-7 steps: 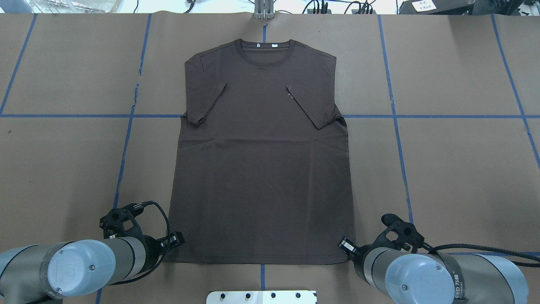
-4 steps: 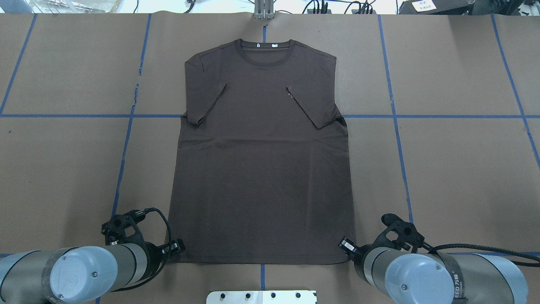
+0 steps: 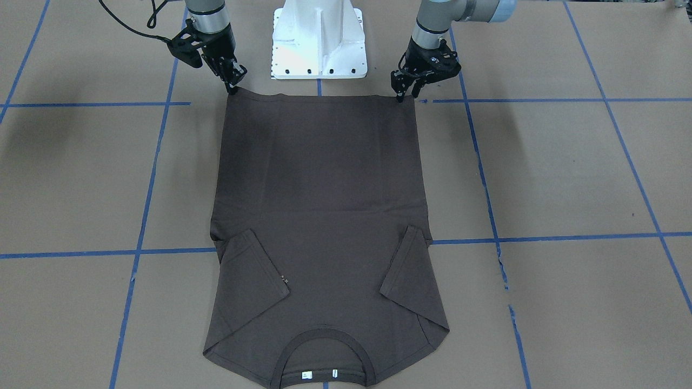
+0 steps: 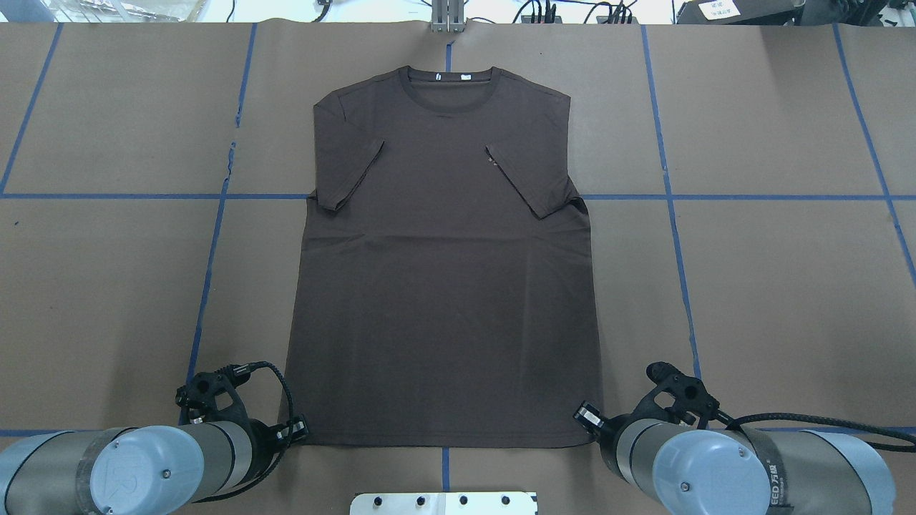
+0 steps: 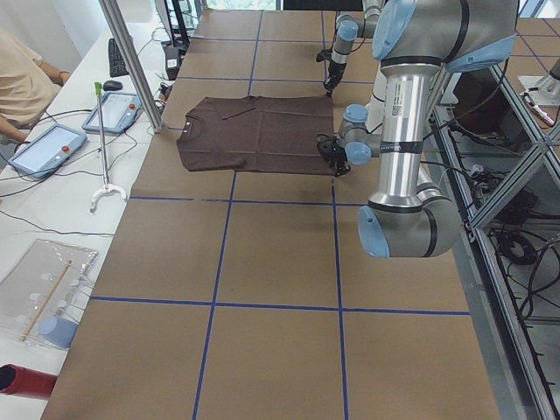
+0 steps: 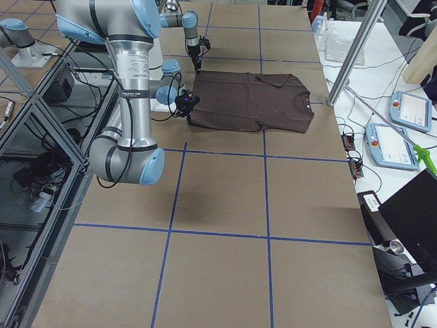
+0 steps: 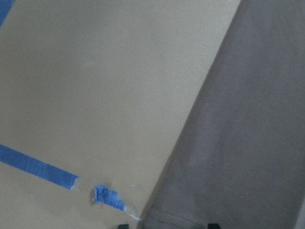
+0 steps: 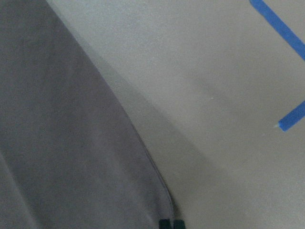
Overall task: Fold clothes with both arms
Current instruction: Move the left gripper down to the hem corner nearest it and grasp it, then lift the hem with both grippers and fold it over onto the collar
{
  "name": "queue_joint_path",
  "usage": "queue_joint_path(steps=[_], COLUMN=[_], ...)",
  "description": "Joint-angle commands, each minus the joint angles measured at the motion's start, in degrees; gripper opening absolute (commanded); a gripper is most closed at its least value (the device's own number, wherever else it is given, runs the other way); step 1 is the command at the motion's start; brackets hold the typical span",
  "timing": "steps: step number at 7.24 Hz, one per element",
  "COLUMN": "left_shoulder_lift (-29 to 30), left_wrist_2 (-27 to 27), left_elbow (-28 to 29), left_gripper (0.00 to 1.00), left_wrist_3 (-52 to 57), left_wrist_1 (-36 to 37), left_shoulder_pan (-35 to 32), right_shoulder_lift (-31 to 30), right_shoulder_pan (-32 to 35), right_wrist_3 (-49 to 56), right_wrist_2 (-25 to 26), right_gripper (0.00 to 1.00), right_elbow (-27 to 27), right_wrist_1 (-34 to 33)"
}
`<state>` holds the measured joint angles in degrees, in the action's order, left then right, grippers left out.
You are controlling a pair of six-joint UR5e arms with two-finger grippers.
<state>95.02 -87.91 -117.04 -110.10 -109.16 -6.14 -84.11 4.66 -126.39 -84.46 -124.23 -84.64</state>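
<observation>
The dark brown T-shirt (image 3: 319, 205) lies flat and face up on the brown table, both sleeves folded in, collar (image 4: 447, 89) at the far side and hem toward me. My left gripper (image 3: 405, 96) is open at the hem's left corner; in the left wrist view its fingertips (image 7: 123, 225) stand apart, either side of the hem edge (image 7: 248, 143). My right gripper (image 3: 232, 86) is at the hem's right corner. In the right wrist view (image 8: 171, 223) its tips are together on the slightly lifted cloth edge (image 8: 62, 133).
The white pedestal base (image 3: 319, 43) stands just behind the hem, between the arms. Blue tape lines (image 3: 540, 237) cross the table, with a torn piece (image 7: 107, 196) by the left corner. A metal post (image 5: 131, 61) and operator tablets (image 5: 48, 144) are beyond the collar side.
My left arm has drawn back toward the table's near edge and brought its gripper to the hem's left corner. The right arm and the shirt have not moved.
</observation>
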Motion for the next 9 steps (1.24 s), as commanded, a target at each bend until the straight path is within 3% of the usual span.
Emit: queue_joint_path(steps=[1, 4, 6, 7, 8, 9], left_shoulder_lift=[-0.10, -0.18, -0.10, 0.25, 0.86, 2.78], left_wrist_2=[-1.02, -2.70, -3.05, -4.97, -5.42, -5.69], left_elbow=[-0.81, -4.57, -13.51, -17.65, -17.69, -16.65], left_gripper=[0.00, 0.00, 0.00, 0.00, 0.00, 0.00], left_wrist_3=[-0.03, -0.38, -4.51, -4.60, -3.73, 0.45], left_wrist_1=[0.00, 0.18, 7.79, 11.22, 11.95, 11.96], left_shoulder_pan=[-0.10, -0.02, 5.32, 5.09, 3.78, -3.20], right_shoulder_lift=[-0.08, -0.61, -3.67, -4.56, -3.52, 0.05], right_shoulder_pan=[0.00, 0.18, -3.59, -2.30, 3.02, 8.91], right_wrist_3=[0.00, 0.00, 0.00, 0.17, 3.48, 6.30], right_wrist_2=[0.00, -0.35, -0.87, -0.97, -3.23, -5.95], right_gripper=[0.00, 0.00, 0.00, 0.00, 0.00, 0.00], right_elbow=[-0.04, -0.65, -6.59, -9.25, -9.19, -7.79], right_wrist_1=[0.00, 0.17, 0.18, 0.09, 0.17, -0.26])
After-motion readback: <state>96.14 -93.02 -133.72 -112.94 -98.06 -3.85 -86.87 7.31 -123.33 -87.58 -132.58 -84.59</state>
